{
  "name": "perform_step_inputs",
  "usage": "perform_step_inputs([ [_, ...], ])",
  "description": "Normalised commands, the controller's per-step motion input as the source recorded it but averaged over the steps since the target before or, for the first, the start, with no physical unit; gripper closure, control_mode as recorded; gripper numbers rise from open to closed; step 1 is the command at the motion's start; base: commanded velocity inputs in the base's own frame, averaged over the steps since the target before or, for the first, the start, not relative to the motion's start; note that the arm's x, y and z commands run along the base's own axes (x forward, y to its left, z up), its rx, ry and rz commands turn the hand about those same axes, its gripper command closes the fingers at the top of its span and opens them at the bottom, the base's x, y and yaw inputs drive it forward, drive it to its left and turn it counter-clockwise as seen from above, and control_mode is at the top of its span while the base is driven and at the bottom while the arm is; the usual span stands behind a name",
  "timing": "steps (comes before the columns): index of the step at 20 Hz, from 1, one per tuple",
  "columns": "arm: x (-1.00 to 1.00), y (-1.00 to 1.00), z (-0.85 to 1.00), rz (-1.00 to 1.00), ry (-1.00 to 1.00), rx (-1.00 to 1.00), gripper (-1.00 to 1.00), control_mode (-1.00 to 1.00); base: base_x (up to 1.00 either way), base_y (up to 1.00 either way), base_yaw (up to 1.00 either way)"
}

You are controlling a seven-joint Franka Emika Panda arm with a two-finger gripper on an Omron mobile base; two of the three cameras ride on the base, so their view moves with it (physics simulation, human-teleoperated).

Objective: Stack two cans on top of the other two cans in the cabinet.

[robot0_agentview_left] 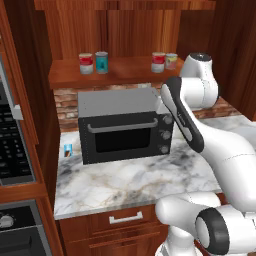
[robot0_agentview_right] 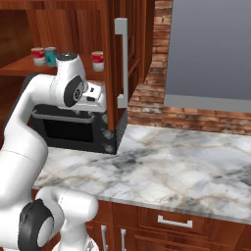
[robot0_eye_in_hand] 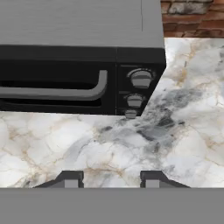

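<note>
Four cans stand on the cabinet's open shelf [robot0_agentview_left: 127,76]. At the left, a red-and-white can [robot0_agentview_left: 86,63] is next to a teal can [robot0_agentview_left: 101,62]. At the right, another red-and-white can [robot0_agentview_left: 158,62] stands beside a pale yellow-green can [robot0_agentview_left: 171,61]. The right base view shows the left pair [robot0_agentview_right: 37,56] [robot0_agentview_right: 50,56] and one red-and-white can [robot0_agentview_right: 97,61]. My gripper [robot0_eye_in_hand: 111,179] is open with nothing between its fingers. It hangs below shelf height, over the counter at the toaster oven's right front corner [robot0_eye_in_hand: 140,78], pointing down.
A black and grey toaster oven [robot0_agentview_left: 125,125] sits on the marble counter [robot0_agentview_left: 135,182] under the shelf. A small blue-and-white box [robot0_agentview_left: 68,150] lies to its left. The open cabinet door with its silver handle [robot0_agentview_right: 121,61] stands right of the arm. A brick wall [robot0_agentview_right: 152,98] is behind.
</note>
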Motion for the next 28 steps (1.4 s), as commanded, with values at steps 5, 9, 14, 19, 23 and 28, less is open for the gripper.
perform_step_inputs([
  [5,-0.08,0.0,0.0,0.0,-0.1,0.0,-1.0,-1.0,0.0,0.0,0.0],
  [9,-0.18,0.05,0.1,-0.01,-0.41,0.0,-1.0,-1.0,0.0,0.0,0.0],
  [14,-0.09,0.13,0.33,-0.03,-0.41,0.01,-1.0,-1.0,0.0,0.0,0.0],
  [19,0.0,0.21,0.43,-0.04,-0.27,0.0,-1.0,-1.0,0.0,0.0,0.0],
  [23,0.0,0.16,0.5,-0.05,-0.05,0.0,-1.0,-1.0,0.0,0.0,0.0],
  [28,0.09,0.08,0.63,-0.02,0.05,0.0,-1.0,-1.0,0.0,0.0,0.0],
])
